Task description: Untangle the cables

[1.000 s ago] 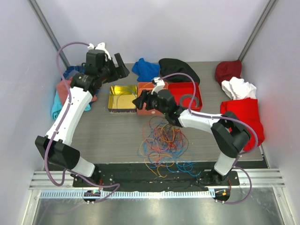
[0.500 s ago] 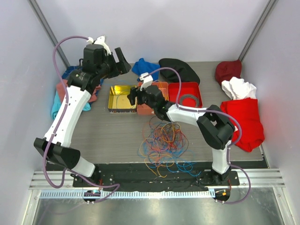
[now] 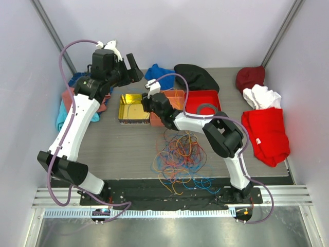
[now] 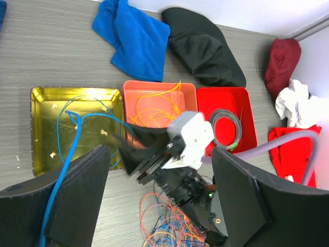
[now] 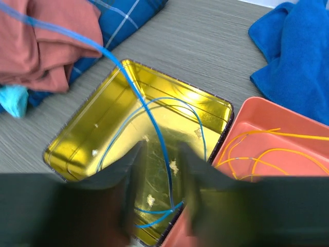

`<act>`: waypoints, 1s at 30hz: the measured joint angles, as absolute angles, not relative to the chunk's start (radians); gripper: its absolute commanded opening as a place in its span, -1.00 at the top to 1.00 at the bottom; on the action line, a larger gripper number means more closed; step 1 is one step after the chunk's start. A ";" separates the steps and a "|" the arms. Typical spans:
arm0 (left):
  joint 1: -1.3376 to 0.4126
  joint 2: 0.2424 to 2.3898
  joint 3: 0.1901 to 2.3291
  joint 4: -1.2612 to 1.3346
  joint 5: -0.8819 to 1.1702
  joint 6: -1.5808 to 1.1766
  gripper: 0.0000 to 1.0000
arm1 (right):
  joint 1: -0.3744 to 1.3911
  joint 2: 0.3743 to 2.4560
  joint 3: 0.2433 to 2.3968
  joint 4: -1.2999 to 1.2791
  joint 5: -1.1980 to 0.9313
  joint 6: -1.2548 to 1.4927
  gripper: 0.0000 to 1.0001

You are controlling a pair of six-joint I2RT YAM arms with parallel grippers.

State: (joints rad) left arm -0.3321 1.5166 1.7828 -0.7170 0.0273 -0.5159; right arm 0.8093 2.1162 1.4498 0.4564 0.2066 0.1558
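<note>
My left jaws stand wide apart, high over the far counter [image 3: 123, 146], clamping nothing. Yet a blue cable [image 4: 72, 146] climbs out of the tin [image 4: 43, 110] and runs up along one left finger [image 4: 77, 200]. I cannot tell whether it is hooked there or merely lying against it. My right jaws hover low at the tin's right rim, partly open. That same cable passes between their fingers, not pinched as far as I can see. Orange strands lie in the orange bin [image 4: 134, 95]. The main tangle [image 3: 179, 154] sits on the counter nearer the bases, with neither arm touching it.

If the cable is snagged, swinging the left arm could haul it out of the tin, or drag the tin along with it. Closing the right jaws while the left pulls would strain the strand. The two wrists are near each other, so a careless move could knock them together.
</note>
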 measured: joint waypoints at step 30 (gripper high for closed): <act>-0.274 1.444 1.319 -0.802 -0.453 -0.572 -0.99 | 0.783 1.881 1.898 0.072 0.250 0.132 0.99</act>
State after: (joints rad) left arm -0.2737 1.4441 1.3190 -0.8024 -0.4534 -0.5720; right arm 0.7834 1.8809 1.8980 0.0723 0.2497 0.1318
